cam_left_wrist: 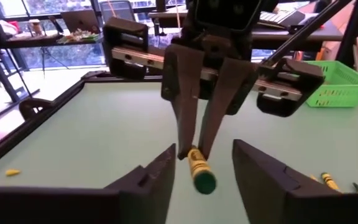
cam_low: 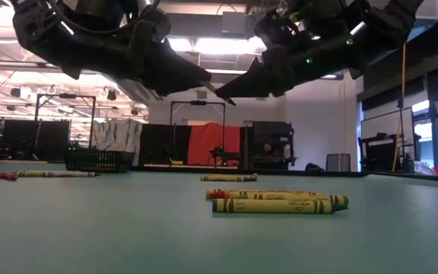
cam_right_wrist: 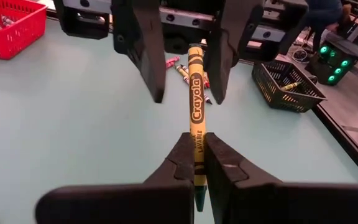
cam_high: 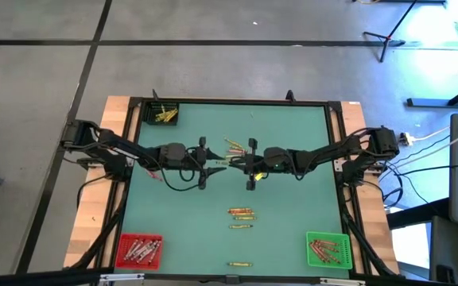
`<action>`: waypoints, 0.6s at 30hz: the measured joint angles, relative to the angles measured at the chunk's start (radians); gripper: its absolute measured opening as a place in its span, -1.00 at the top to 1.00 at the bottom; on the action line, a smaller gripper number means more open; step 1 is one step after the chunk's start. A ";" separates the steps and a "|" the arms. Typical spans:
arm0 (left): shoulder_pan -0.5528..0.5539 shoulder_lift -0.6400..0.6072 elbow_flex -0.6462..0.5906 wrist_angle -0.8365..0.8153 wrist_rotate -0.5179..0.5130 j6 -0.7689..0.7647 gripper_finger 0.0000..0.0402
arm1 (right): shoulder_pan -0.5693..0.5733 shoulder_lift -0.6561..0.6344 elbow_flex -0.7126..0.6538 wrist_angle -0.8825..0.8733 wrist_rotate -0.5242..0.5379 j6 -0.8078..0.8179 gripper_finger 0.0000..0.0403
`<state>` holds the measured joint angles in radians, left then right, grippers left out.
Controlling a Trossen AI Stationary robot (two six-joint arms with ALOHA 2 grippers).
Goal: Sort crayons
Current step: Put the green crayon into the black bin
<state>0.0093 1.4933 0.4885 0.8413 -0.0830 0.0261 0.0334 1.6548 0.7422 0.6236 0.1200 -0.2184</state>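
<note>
My right gripper [cam_right_wrist: 196,135] is shut on a yellow-wrapped crayon [cam_right_wrist: 195,93] with a green end, above the middle of the table [cam_high: 293,199]. The crayon sticks out past the fingertips toward my left gripper [cam_left_wrist: 204,149]. My left gripper is open, and its two fingers [cam_right_wrist: 149,62] stand on either side of the crayon's free end [cam_left_wrist: 202,177] without touching it. In the high view the two grippers meet tip to tip, left [cam_high: 218,164] and right [cam_high: 237,164]. My right gripper pinches the crayon between its two fingers at the wrapper's lower part [cam_right_wrist: 196,144], near one end. The fingers come from the table's right side and lie along the crayon. The crayon is lifted clear of the table and points toward the table's left.
A red bin [cam_high: 139,250] stands at the near left, a green bin [cam_high: 327,249] at the near right and a black bin [cam_high: 164,114] at the far left, each with crayons inside. Loose crayons lie at mid table [cam_high: 235,145], nearer [cam_high: 242,213] and by the near edge [cam_high: 240,263].
</note>
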 joint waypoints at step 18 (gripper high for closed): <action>0.001 -0.012 0.000 -0.024 -0.008 0.032 0.89 | 0.001 -0.023 0.001 -0.059 -0.011 0.063 0.46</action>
<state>0.0101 1.4809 0.4885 0.8174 -0.0912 0.0578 0.0341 1.6314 0.7433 0.5642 0.1093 -0.1558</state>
